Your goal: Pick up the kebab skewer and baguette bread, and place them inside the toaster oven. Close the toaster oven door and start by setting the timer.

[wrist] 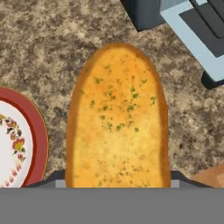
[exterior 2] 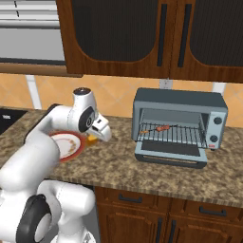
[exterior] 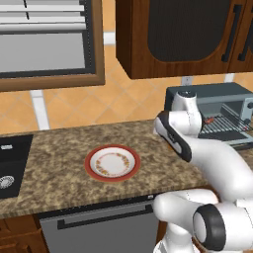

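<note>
Simulated kitchen: speckled brown granite counter (exterior 2: 156, 173) under dark wood wall cabinets (exterior 2: 142, 33), orange tiled backsplash. Toaster oven (exterior 2: 179, 124) stands toward the counter's back right; the toaster oven door (exterior 2: 171, 154) is folded down flat in front of it. The kebab skewer (exterior 2: 159, 128) already lies on the wire rack inside. A red-rimmed plate (exterior: 112, 163) sits mid-counter, nearer the front edge, its well bare.

Baguette bread (wrist: 117, 127): the hand view looks down onto its flat top, cut face toward the camera, rounded end pointing toward the oven's corner. In the right base view an orange sliver of it shows under the gripper (exterior 2: 96, 134), just beside the plate's right rim. Jaws stand partly apart with the loaf between them; judged as clamped on the bread, though the finger contact itself is hidden behind the loaf.

Handling judgement: light, crusty shell over soft crumb, so stiff enough to carry by one end but easily crushed by a hard squeeze. Rough crust should not slip. Best hold is across the narrow width, near the blunt end. Loaf looks long against the oven opening; enter end-first, clear of the skewer.
</note>
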Controlling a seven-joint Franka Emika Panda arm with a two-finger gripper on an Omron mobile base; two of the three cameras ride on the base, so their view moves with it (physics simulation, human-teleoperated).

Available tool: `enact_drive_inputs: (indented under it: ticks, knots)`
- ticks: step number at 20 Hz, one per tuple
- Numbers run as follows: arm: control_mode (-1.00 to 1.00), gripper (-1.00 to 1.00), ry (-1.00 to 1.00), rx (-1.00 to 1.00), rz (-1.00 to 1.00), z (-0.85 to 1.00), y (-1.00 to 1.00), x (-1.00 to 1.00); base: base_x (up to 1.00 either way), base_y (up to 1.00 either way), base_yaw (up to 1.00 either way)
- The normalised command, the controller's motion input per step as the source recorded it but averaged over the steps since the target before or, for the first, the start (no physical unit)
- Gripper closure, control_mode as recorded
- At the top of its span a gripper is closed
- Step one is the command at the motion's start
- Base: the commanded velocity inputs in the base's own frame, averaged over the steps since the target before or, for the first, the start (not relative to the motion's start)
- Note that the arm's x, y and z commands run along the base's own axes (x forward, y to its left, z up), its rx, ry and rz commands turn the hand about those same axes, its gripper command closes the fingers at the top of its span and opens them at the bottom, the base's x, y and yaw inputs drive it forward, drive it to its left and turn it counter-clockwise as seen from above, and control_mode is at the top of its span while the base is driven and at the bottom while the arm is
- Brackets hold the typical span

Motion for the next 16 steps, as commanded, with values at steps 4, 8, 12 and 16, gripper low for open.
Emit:
enact_drive_inputs:
  ticks: [4, 8, 12, 16]
  knots:
    - [-1.0, 1.0, 0.0, 0.0, -0.17, 0.32, -1.0, 0.02, 0.0, 0.0, 0.0]
    - [-1.0, 1.0, 0.0, 0.0, -0.25, 0.14, -1.0, 0.3, 0.0, 0.0, 0.0]
    - [-1.0, 1.0, 0.0, 0.0, -0.29, 0.07, -1.0, 0.46, 0.0, 0.0, 0.0]
    - [-1.0, 1.0, -0.02, 0.0, -0.22, 0.03, -1.0, 0.4, 0.0, 0.0, 0.0]
